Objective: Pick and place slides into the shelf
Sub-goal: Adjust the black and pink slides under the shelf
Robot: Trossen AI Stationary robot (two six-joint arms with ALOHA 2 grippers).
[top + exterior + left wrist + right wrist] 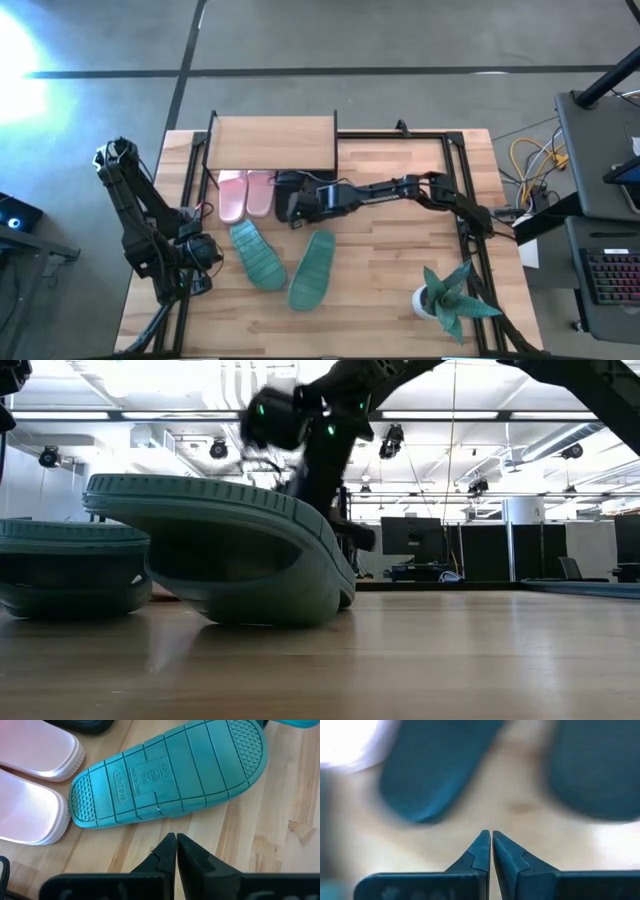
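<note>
The shelf, a low rack with a pale wooden top board on a thin black metal frame, stands at the far edge of the plank tabletop. Two smooth pale pink slides lie side by side, their far ends tucked under the shelf's front edge, and the black slides sit just beside them under the same edge, partly hidden. The two teal slides lie sole-up on the table in front of the shelf: the left teal slide shows a ribbed sole with stippled patches at heel and toe and a moulded label panel in the middle, and the right teal slide lies beside it, angled slightly away. In the low view their thick rounded rubber edges curve up off the wood. The right gripper hangs just in front of the shelf near the black slides, its dark pointed fingers pressed together and gripping nothing. The left gripper waits in front of the shelf's left end, close to the left teal slide, fingers likewise closed and empty. A small potted plant with spiky green leaves stands far from the shelf, near the table's front right corner.
</note>
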